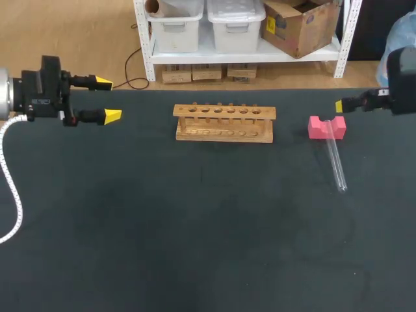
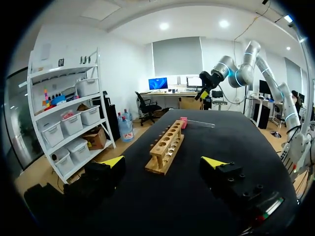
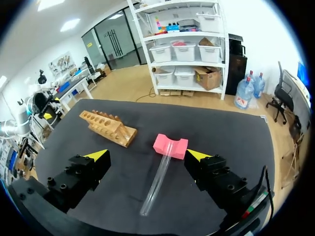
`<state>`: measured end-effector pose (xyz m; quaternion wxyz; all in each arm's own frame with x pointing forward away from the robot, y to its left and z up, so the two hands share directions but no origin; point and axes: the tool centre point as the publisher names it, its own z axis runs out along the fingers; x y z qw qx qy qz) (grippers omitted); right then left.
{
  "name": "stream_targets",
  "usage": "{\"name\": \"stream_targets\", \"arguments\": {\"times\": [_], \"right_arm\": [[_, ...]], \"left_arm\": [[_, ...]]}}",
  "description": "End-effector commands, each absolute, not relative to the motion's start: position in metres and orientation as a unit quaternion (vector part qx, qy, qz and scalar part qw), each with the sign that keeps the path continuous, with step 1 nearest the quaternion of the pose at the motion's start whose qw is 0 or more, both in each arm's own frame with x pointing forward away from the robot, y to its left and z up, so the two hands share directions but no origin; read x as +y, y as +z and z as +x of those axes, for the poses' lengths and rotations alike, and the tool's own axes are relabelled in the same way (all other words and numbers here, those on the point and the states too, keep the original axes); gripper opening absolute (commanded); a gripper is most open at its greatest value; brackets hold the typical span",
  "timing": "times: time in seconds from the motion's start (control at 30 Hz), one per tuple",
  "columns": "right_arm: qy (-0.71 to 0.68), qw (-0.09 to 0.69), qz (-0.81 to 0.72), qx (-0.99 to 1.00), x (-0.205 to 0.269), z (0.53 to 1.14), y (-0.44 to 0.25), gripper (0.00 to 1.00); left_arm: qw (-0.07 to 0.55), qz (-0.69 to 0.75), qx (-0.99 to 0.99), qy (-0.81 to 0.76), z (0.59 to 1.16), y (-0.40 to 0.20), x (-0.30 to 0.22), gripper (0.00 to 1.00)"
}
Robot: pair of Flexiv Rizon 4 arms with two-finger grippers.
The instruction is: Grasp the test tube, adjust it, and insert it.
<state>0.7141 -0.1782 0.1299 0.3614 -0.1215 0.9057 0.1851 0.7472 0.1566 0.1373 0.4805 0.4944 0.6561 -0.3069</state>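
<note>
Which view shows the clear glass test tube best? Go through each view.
Head view: the clear glass test tube is faint, only pale edges on the black table. Left wrist view: just a thin far line. Right wrist view: plainest, its whole length showing ahead of the right gripper.

Left arm (image 1: 39, 94) is sitting level at the left edge, left gripper (image 1: 107, 99) pointing inward, its yellow-tipped fingers (image 1: 112, 116) standing wide apart — right arm (image 1: 403, 84) is hovering at the right edge, right gripper (image 3: 147, 155) gaping just as wide.
</note>
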Motion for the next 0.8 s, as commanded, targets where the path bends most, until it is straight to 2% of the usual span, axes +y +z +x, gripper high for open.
{"name": "stream_targets", "arguments": {"times": [0.03,0.8], "right_arm": [[-0.036,0.391,-0.022,0.919,-0.167,0.711,0.122,1.0],[-0.19,0.389,0.016,0.901,-0.174,0.722,0.071,1.0]], "left_arm": [[0.483,0.494,0.655,-0.306,0.746,0.137,0.157,1.0],[0.483,0.494,0.655,-0.306,0.746,0.137,0.157,1.0]]}}
